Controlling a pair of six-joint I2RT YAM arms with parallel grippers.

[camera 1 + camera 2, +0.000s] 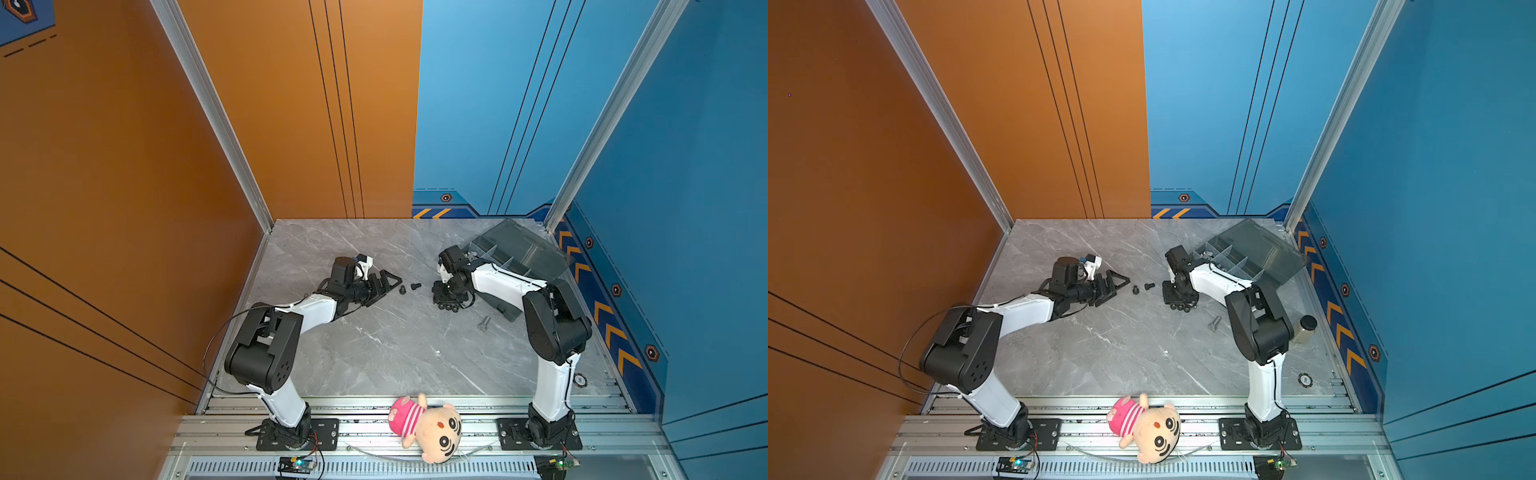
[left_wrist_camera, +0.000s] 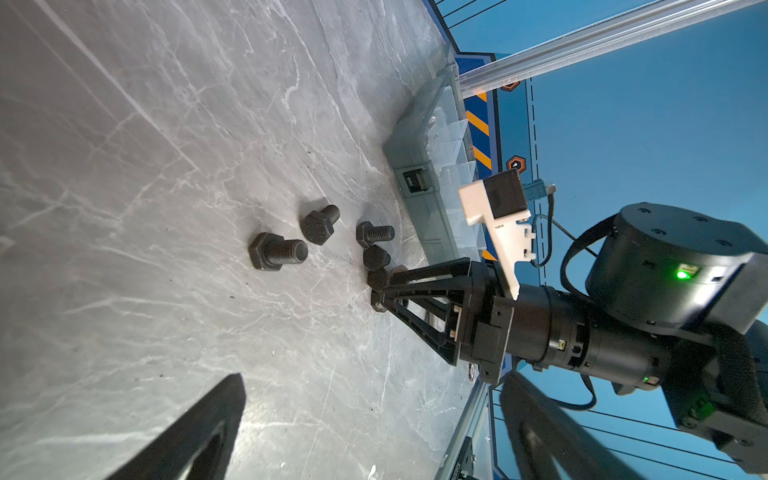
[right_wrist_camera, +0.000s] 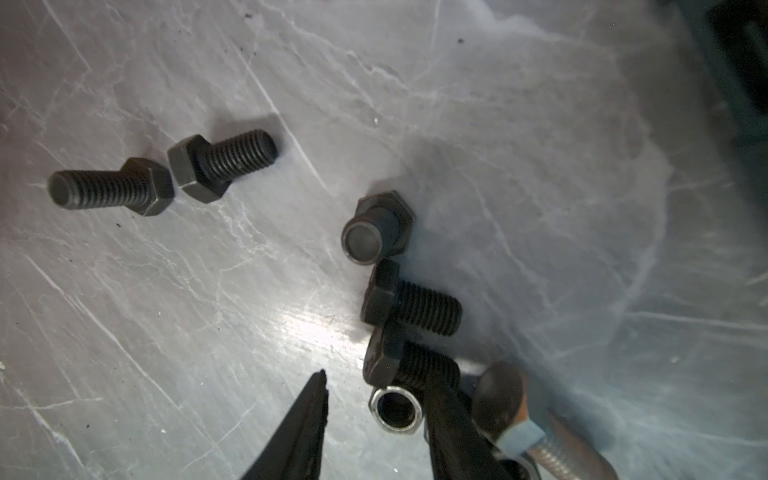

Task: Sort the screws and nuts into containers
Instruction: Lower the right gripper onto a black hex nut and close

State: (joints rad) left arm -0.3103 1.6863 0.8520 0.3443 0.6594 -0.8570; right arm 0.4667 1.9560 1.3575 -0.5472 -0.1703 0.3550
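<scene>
My right gripper [image 3: 365, 397] points down at the table, open, with a silver nut [image 3: 395, 409] lying between its fingers. The nut is close against one finger [image 3: 446, 415] and clear of the other. Several black screws [image 3: 409, 303] lie right by the nut. A silver screw [image 3: 557, 453] lies just outside the jaws. In both top views this cluster [image 1: 451, 307] [image 1: 1181, 307] sits under my right gripper [image 1: 448, 300]. My left gripper [image 1: 397, 279] [image 2: 374, 378] is open and empty, just left of two black screws [image 1: 409, 287] [image 1: 1142, 287]. The grey containers box [image 1: 519, 249] [image 1: 1246, 253] stands open at the back right.
A larger silver screw [image 1: 484, 323] [image 1: 1214, 323] lies alone in front of the right arm. A black-capped beige jar [image 1: 1306, 328] stands near the right wall. A plush doll [image 1: 428, 424] lies on the front rail. Walls enclose the left, back and right of the table.
</scene>
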